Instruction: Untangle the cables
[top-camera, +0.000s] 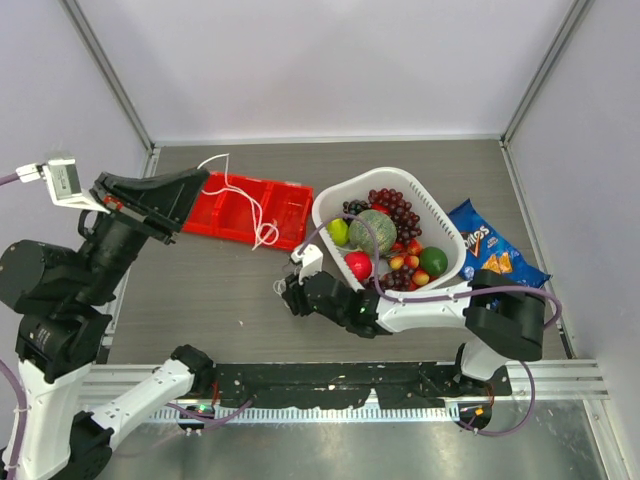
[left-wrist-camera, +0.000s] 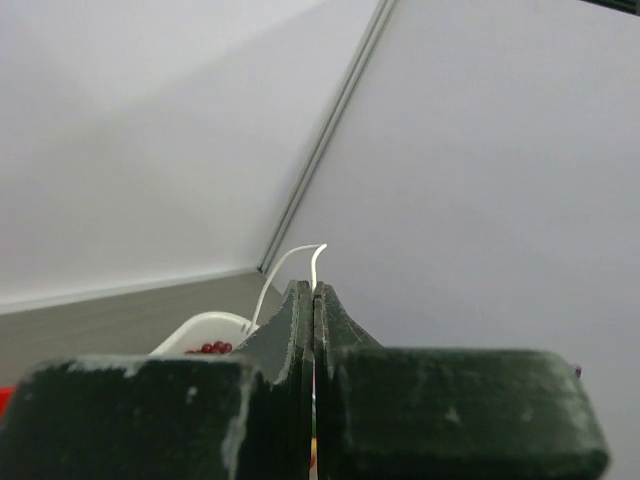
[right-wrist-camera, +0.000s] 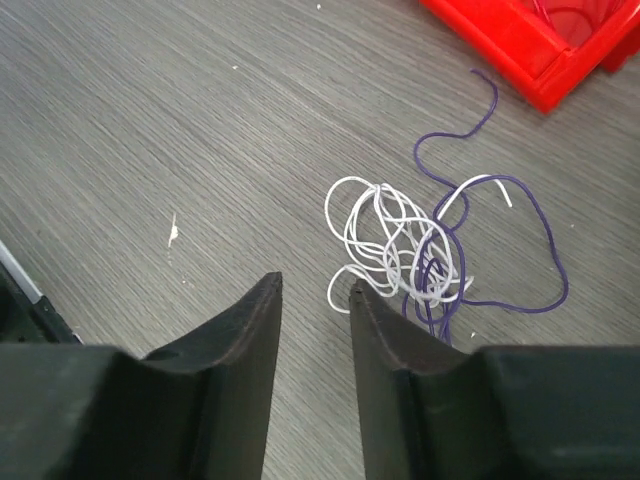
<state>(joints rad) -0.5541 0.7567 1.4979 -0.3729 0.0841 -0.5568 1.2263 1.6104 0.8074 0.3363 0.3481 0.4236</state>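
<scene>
The left claw (top-camera: 203, 180) is lifted high above the left side of the surface (top-camera: 220, 290), and its two fingers are pressed fully together on a thin white cord (left-wrist-camera: 288, 262). In the left wrist view, the end of this cord stands up from between the closed tips and bends over to one side. In the top view, the white cord (top-camera: 266, 236) goes from this claw across the red tray (top-camera: 225, 215) and ends in a small loopy coil at the near edge of the tray. The right claw (right-wrist-camera: 315, 300) is low over the surface (right-wrist-camera: 150, 120) and its fingers are a little apart, with a narrow gap between them. It holds nothing. Just in front of it and slightly to its right lies a tangle (right-wrist-camera: 400, 250) of white and purple cords, flat on the surface, with the purple one making wider loops around the white ones. A corner of the red tray (right-wrist-camera: 520, 45) is near, beyond the tangle. It is not possible to tell if the white cord in the left claw is the same one as in this tangle. A white basket (top-camera: 440, 215) with fruit stands to the right of the tray, and a blue chips bag (top-camera: 490, 245) lies beside the basket.
</scene>
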